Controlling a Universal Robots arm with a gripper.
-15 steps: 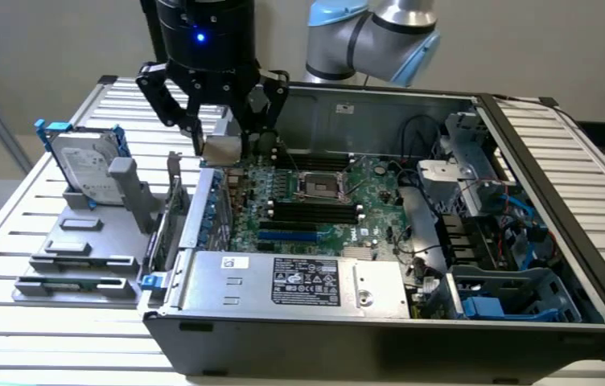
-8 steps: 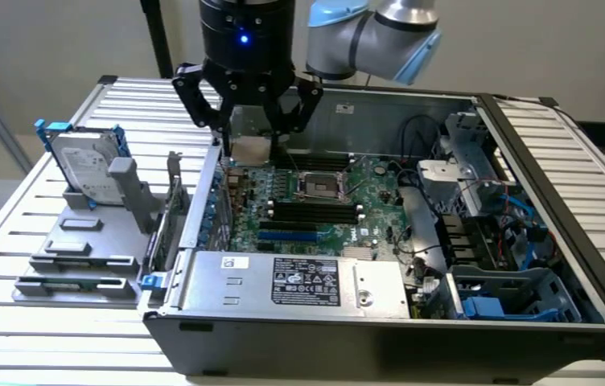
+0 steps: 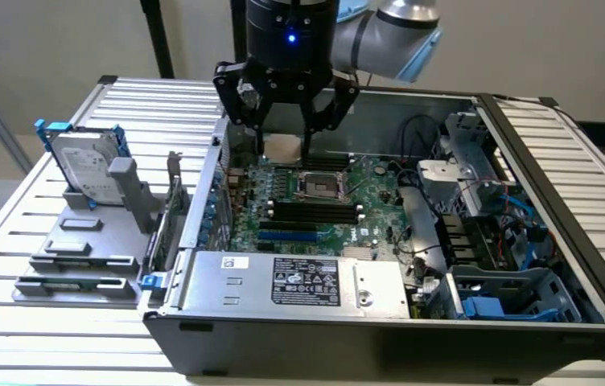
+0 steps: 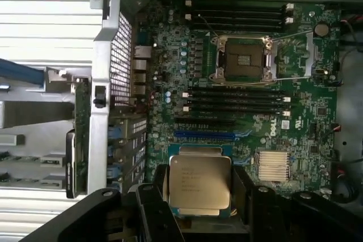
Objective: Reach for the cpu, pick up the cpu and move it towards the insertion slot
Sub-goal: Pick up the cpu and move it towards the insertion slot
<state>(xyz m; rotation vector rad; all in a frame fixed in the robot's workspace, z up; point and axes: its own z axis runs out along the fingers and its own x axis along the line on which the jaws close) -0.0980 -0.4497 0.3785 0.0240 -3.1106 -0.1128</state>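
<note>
I'm looking down into the open computer case (image 3: 560, 201) now, lying on the slatted metal table (image 3: 23, 241), and my gripper (image 3: 284, 133) hangs over the far edge of the green motherboard (image 3: 378, 193). The jaws are pinching the cpu (image 3: 282, 148), one black finger (image 3: 240, 100) on each side of it. In the wrist view the cpu (image 4: 199, 181) sits square between the fingers (image 4: 154, 208), silvery top up with small printed text on it and a pale rim around the edge. It is clear of the board, held in the air.

The insertion slot (image 3: 320, 186) is just in front of the gripper in the exterior view, near the held chip but not under it. From the wrist I see the insertion slot (image 4: 244, 59) as a shiny metal frame with a dark centre, and a hinged frame (image 4: 295, 55) lies flipped out beside it. Long black memory slots (image 4: 235, 99) run between the chip and the socket, with a blue card slot (image 4: 205, 135) closer to the chip.

Off to the exterior view's left, a grey hard drive (image 3: 86, 167) in a blue-edged bracket stands upright in a grey fixture (image 3: 77, 257) on the table, well apart from the gripper. The power supply (image 3: 297, 281) with its label lies along the near side of the case.
</note>
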